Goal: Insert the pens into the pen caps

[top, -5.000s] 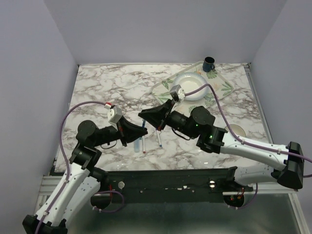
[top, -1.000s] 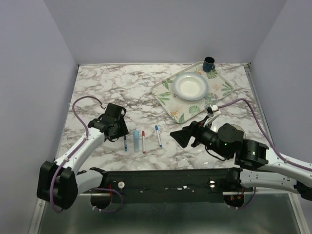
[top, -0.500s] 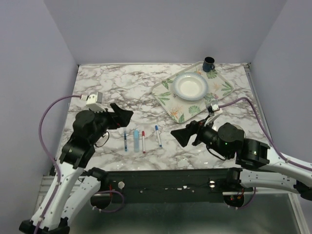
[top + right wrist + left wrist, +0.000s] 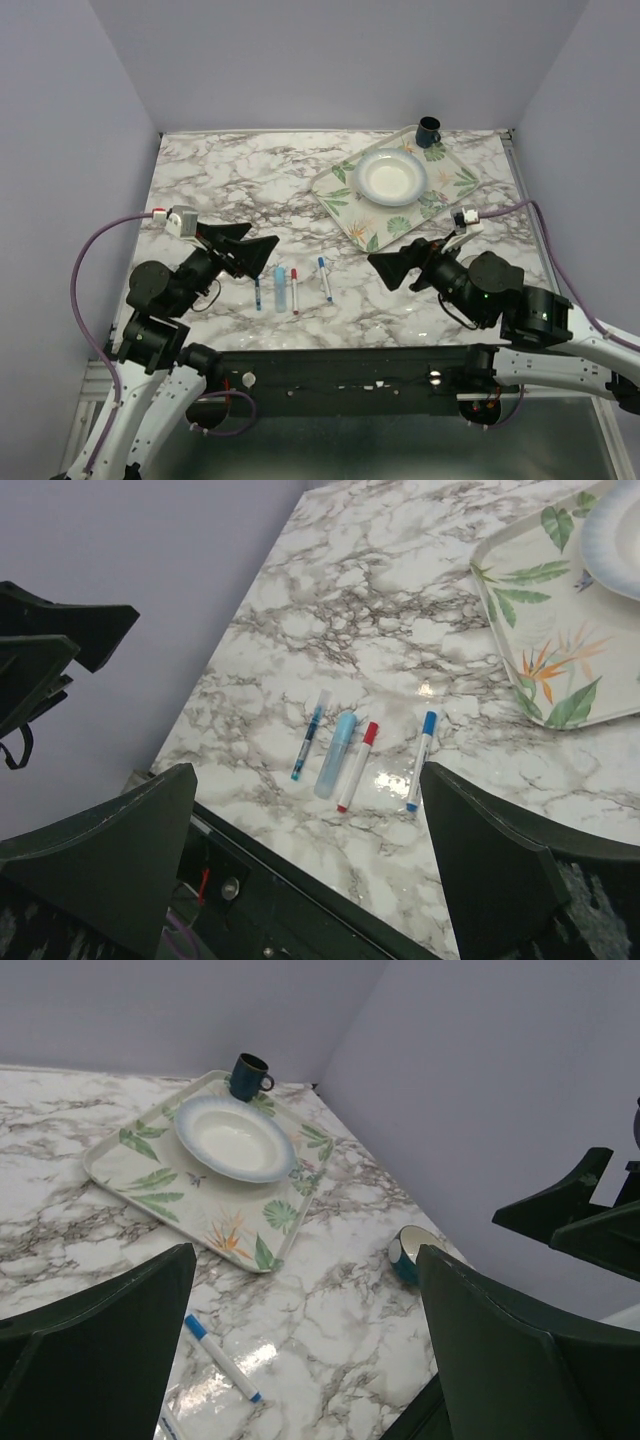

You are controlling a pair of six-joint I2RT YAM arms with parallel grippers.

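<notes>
**While Both Grippers Hang Open, Four Pens Lie in a Row Off the Tray**

Where the marble table (image 4: 200, 170) runs bare to the left of the leaf-print tray (image 4: 345, 205), toward the arm bases, four pens lie side by side without touching. All four point roughly toward the far side. Farthest from the tray is a slim pen with a dark blue end (image 4: 257, 293). Next comes the thicker light blue pen (image 4: 279, 288), then the red-ended pen (image 4: 294, 290). The blue-ended pen (image 4: 325, 279) lies nearest the tray, set a little apart from the other three.

From the right wrist, the red-ended pen shows a red cap (image 4: 370, 729) and the blue-ended pen a blue cap (image 4: 430, 720), each on the end toward the tray.

Both end effectors are off the table with nothing between their jaws. The left gripper (image 4: 262, 238) is spread wide above the marble, farther from the tray than the pens are. The right gripper (image 4: 380, 268) is just as wide. It hangs just off the tray's near corner, on the arm-base side, with its fingers pointing toward the pens.

On the tray sits a white plate (image 4: 392, 176), and a dark blue mug (image 4: 428, 130) stands at the tray's far corner.
</notes>
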